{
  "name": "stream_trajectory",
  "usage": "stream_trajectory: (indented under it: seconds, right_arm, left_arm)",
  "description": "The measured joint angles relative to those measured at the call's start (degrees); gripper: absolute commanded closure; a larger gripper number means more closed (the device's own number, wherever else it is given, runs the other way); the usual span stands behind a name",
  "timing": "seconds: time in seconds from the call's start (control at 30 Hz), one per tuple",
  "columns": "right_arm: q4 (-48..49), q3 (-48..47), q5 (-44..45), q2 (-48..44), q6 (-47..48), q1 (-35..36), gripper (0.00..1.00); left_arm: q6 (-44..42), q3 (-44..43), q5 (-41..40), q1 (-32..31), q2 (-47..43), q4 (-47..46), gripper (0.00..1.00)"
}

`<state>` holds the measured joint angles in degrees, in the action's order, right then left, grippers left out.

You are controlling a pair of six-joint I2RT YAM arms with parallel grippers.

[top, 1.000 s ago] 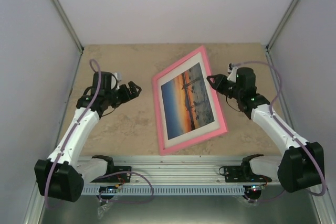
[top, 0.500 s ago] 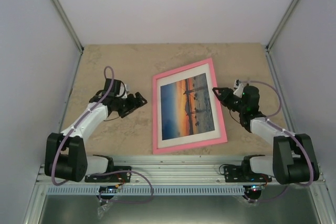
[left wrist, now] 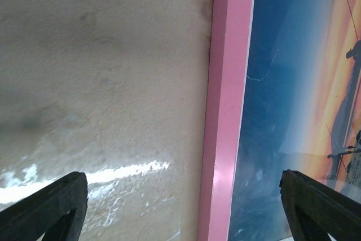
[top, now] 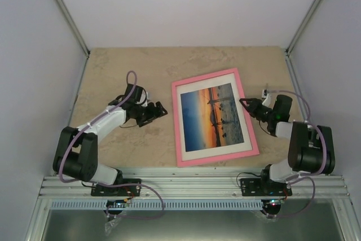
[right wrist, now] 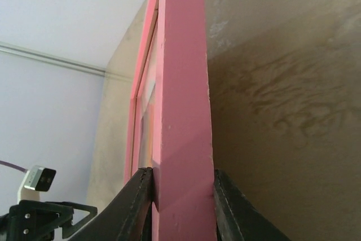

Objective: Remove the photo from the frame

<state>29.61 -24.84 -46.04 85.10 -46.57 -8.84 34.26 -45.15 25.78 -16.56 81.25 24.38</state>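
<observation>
Face up and tilted, with its right side held up off the table (top: 130, 71), the frame (top: 176, 122) is seen right of the middle in the top view, turned a little askew to the table's edges. The photo (top: 213, 117) is held inside it, with the orange sunset, the blue water and the small dark figures all showing. The frame's 4 pink rails are unbroken around it.

The right gripper (top: 244, 102) is closed on the frame's right rail, on the half of that rail farther from the arm bases. In the right wrist view the rail is seen edge-on and is pinched between the 2 dark fingers (right wrist: 138, 207), 1 pressed on each side of it. That side of the frame is raised off the table.

The left gripper (top: 159, 109) is spread wide and nothing is held in it. It is kept low over the table, just beside the frame's left rail, pointed toward it and apart from it. In the left wrist view its 2 fingertips (left wrist: 56, 207) are seen at the bottom corners, well apart from each other. The pink rail runs up the picture between them, with bare table on 1 side and the blue and orange of the photo on the other, and no contact with the rail is seen
</observation>
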Motion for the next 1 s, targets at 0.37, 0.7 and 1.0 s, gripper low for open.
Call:
stream_trajectory:
  seconds: [0.37,0.7,1.0]
  right_arm:
    - [-2.19,-2.84,-5.49,9.16,9.4,-5.66,0.88]
    - [-7.69,-3.3,-0.94,11.04,16.63,-6.78,0.58]
    - [-13.88,-4.57,5.01,8.33,21.73,-7.1,0.41]
  left_arm:
    - [0.76,-2.19,-0.13,-3.13,6.03,-3.06,0.06]
    - [1.77,-3.06,-0.63,-5.09,7.21,-3.98,0.06]
    - [2.86,-3.1,-3.48,-7.06,7.21,-4.2,0.06]
